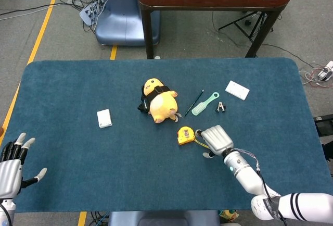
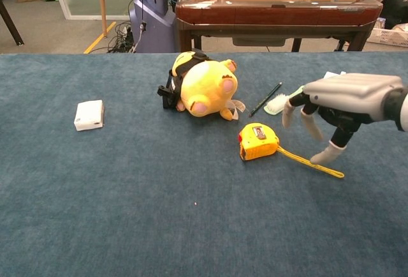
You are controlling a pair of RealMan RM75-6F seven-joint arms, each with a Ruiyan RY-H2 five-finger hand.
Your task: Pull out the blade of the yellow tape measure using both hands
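Tape measure [image 2: 258, 142], yellow, lies on the blue table cover [image 2: 127, 213] just in front of a yellow plush toy [image 2: 205, 87]. Its wrist strap is stretched out, lying flat on the cloth and running away from the case toward the robot's right side.

The right hand [image 2: 341, 108] hovers over the far end of the strap, palm down, fingers [image 2: 312, 124] spread and pointing downward. One fingertip comes down at or just beside the strap near its end; whether it presses on the strap cannot be told. From the head view the same hand [image 1: 217, 139] sits right beside the case, and nothing shows gripped in it.

The left hand [image 1: 13, 166] is at the near left corner of the table, well apart from the tape measure, fingers spread and holding nothing.

To the right of the plush toy lie a dark pen [image 1: 194, 102], a pale green comb [image 1: 204, 104], a small dark clip [image 1: 220, 107] and a white card [image 1: 237, 90]. A small white box [image 2: 88, 114] rests alone on the left part of the cloth.
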